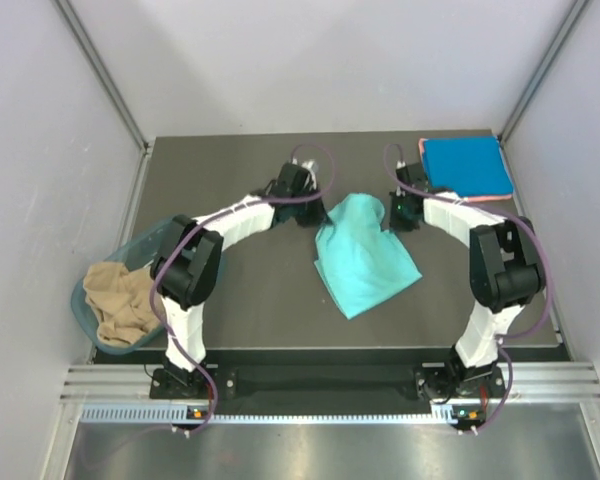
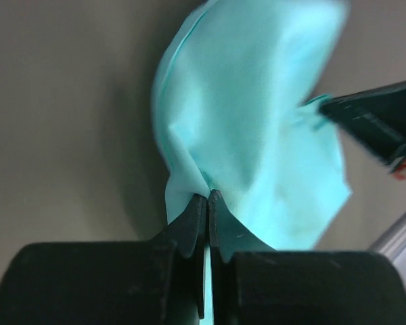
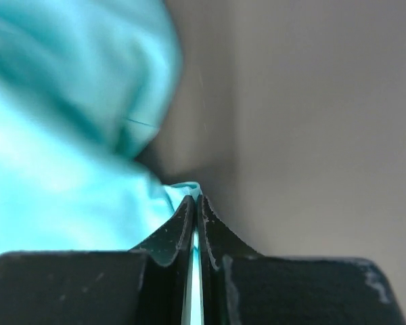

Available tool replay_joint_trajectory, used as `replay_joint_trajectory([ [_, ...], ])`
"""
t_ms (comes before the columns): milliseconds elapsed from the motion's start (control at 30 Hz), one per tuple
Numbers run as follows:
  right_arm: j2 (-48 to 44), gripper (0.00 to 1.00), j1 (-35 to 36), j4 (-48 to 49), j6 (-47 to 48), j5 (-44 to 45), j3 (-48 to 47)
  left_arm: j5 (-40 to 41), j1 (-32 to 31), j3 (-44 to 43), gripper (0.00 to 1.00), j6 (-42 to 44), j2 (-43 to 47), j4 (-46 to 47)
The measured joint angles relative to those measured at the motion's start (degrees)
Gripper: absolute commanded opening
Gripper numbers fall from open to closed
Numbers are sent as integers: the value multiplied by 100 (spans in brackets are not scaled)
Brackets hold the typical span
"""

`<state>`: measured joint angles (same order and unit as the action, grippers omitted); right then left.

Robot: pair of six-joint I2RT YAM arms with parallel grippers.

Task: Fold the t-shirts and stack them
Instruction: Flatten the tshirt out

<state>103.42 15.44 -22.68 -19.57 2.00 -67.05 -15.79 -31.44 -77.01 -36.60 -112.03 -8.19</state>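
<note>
A teal-green t-shirt (image 1: 363, 259) lies partly folded in the middle of the table, its far end lifted. My left gripper (image 1: 325, 207) is shut on its far left edge; the left wrist view shows the cloth (image 2: 257, 122) pinched at the fingertips (image 2: 208, 196). My right gripper (image 1: 392, 218) is shut on its far right edge; the right wrist view shows the cloth (image 3: 68, 169) pinched at the fingertips (image 3: 194, 198). A folded bright blue t-shirt (image 1: 465, 166) lies on a pink one (image 1: 500, 198) at the far right. A tan t-shirt (image 1: 118, 301) sits crumpled in the tub.
A translucent teal plastic tub (image 1: 150, 240) stands at the table's near left edge. Grey walls enclose the dark table (image 1: 230, 290) on three sides. The right arm's dark gripper (image 2: 379, 122) shows in the left wrist view.
</note>
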Motion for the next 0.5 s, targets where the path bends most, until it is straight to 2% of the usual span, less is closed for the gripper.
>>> replay_joint_trajectory([
  [133, -225, 0, -146, -850, 39, 361, -1412, 136, 52, -2225, 0, 72, -168, -820],
  [233, -1014, 0, -229, -1126, 50, 824, -2391, 428, 96, -2973, 0, 149, 339, -962],
  [267, -1373, 0, -251, -1134, 48, 927, -2522, 518, 107, -2855, 0, 157, 699, -922],
  [367, -2903, 0, -251, -1099, 26, 1211, -2483, 732, 142, -1545, 0, 96, 2168, -715],
  [500, -4819, 0, -251, -975, -127, 1386, -1419, 922, 138, 695, 0, -63, 3707, -278],
])
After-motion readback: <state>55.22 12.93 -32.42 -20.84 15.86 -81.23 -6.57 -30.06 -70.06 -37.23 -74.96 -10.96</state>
